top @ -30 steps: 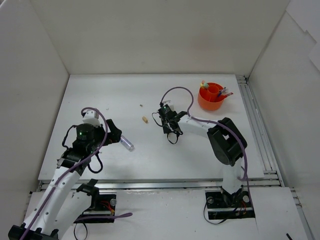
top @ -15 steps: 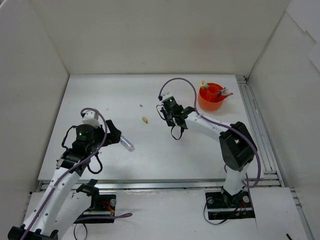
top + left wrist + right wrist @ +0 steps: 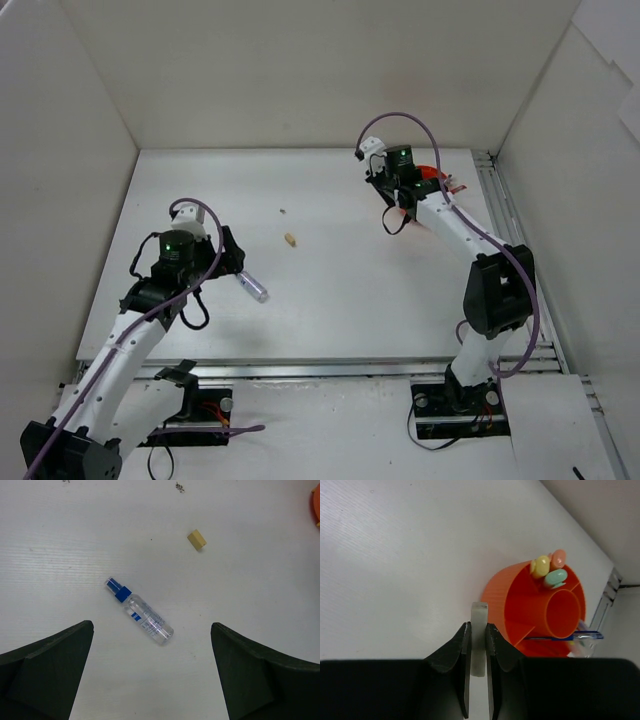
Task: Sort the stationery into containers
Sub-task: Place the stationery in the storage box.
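Within right end effector (image 3: 478, 626), half-hidden stub (image 3: 479, 611)

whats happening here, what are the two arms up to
The right gripper is shut on a pale stub, holding it close to the orange pot, which already holds highlighters. The left gripper hovers open above a blue-capped clear tube lying on the table; a beige stub lies nearby.
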Controlling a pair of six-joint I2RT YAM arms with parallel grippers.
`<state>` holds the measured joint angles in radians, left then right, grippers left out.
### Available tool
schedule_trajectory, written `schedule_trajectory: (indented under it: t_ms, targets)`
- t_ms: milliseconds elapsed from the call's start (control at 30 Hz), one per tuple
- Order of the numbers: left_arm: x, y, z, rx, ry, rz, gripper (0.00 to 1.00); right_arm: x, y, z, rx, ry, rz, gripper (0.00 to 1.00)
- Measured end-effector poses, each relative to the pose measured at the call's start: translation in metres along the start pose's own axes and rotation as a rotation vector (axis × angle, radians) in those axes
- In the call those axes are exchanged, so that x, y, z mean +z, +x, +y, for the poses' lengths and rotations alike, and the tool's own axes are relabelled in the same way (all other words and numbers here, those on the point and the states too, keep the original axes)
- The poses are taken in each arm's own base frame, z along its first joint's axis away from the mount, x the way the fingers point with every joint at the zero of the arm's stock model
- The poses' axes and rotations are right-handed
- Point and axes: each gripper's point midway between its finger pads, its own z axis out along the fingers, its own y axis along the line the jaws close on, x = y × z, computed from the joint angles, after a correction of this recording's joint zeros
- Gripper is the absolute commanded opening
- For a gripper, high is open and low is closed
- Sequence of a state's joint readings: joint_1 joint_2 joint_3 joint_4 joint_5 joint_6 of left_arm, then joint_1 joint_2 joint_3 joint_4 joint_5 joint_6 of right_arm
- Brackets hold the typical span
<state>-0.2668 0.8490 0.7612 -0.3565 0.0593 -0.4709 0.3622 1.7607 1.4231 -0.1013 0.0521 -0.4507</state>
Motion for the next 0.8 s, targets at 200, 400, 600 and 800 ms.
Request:
schedule_trajectory:
  t_ms: [200,400,600,800]
  targets:
    - [0.018,-0.003,-0.007,0.028,0.026,0.031,1.0,0.003,-0.008,-0.035,-0.084,0.045,-0.015,0.0]
    - [0.032,-0.003,-0.014,0.045,0.049,0.069,1.0,0.026,0.004,-0.047,-0.12,0.05,0.027,0.0]
    - [0.041,-0.011,-0.019,0.052,0.061,0.069,1.0,0.046,0.031,-0.053,-0.108,0.036,0.095,0.0]
    - [0.051,-0.015,-0.025,0.06,0.078,0.085,1.0,0.051,0.034,-0.063,-0.096,0.05,0.102,0.0]
